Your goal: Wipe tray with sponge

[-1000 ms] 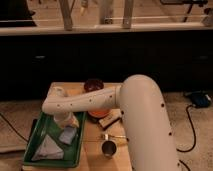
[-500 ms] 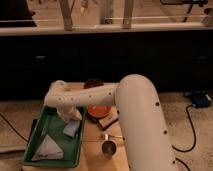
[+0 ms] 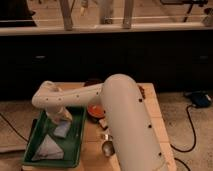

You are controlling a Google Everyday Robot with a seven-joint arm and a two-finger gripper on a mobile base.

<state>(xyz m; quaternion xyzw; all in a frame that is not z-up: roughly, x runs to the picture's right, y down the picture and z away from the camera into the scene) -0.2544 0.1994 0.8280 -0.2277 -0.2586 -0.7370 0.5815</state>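
The dark-green tray [image 3: 34, 145] lies on the left of the wooden table. A small blue-grey sponge [image 3: 61, 129] lies inside it, near the upper middle. My white arm reaches from the right, bends at an elbow on the left and comes down over the tray. My gripper [image 3: 62, 119] sits directly on top of the sponge, pressing down on it. A pale triangular folded cloth [image 3: 47, 148] lies in the tray's near part, in front of the sponge.
An orange bowl [image 3: 95, 109] stands right of the tray, partly behind my arm. A dark bowl [image 3: 92, 83] sits at the table's back. A metal cup [image 3: 107, 147] and a small item [image 3: 103, 123] lie near the front middle. A cable [image 3: 192, 125] runs across the floor on the right.
My gripper has moved toward the left side of the tray, and the sponge beneath it has shifted with it, closer to the folded cloth.
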